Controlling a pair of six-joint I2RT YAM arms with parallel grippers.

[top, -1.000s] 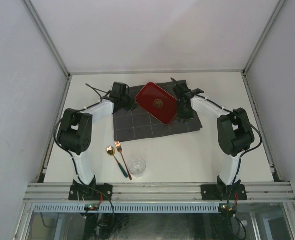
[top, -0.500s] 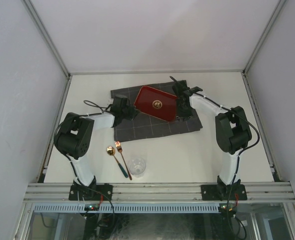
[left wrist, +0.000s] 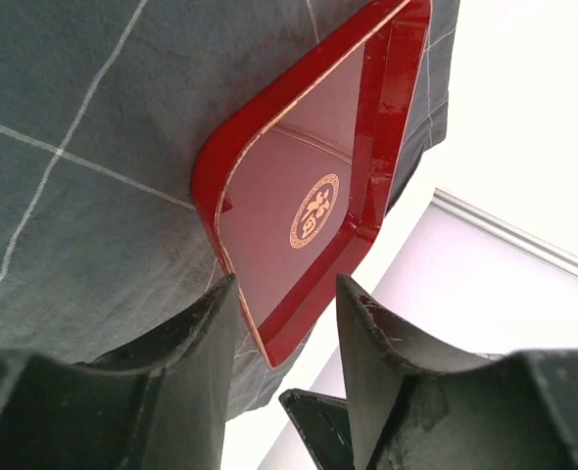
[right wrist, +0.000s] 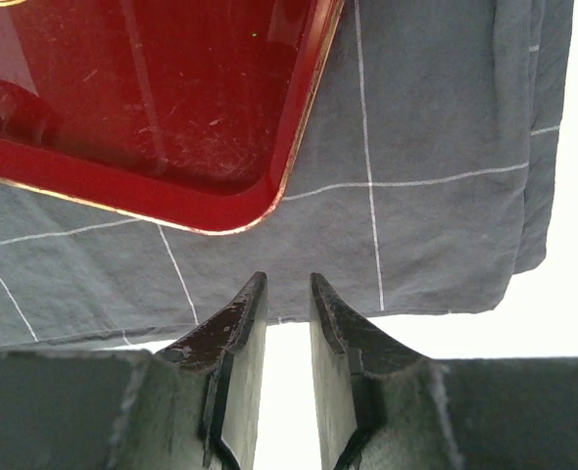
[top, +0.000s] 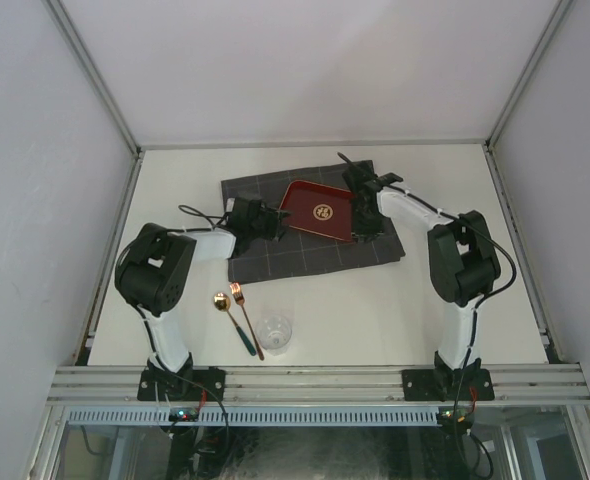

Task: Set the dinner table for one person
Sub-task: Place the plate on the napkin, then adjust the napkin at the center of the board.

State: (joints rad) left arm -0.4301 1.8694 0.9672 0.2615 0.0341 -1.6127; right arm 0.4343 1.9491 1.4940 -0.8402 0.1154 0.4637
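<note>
A red tray (top: 320, 212) lies on a dark grey checked cloth (top: 305, 250) at the back of the off-white dinner table (top: 425, 300). My left gripper (top: 268, 222) sits low at the tray's left end. In the left wrist view the left gripper (left wrist: 286, 284) is open, with the tray's (left wrist: 299, 186) near corner between its jaws. My right gripper (top: 365, 222) is at the tray's right end. In the right wrist view the right gripper (right wrist: 287, 278) is narrowly open and empty, just short of the tray's (right wrist: 142, 88) corner, over the cloth (right wrist: 426, 127).
A gold spoon (top: 230, 312), a copper fork (top: 246, 320) and a clear glass (top: 274, 333) lie on the table near the front left. An aluminium rail (top: 315, 378) runs along the near edge. White walls enclose the table on three sides.
The tray has swung from a diagonal to nearly square on the cloth and shifted slightly. My left arm has reached right to the tray's left end. The right gripper stayed beside the tray.
</note>
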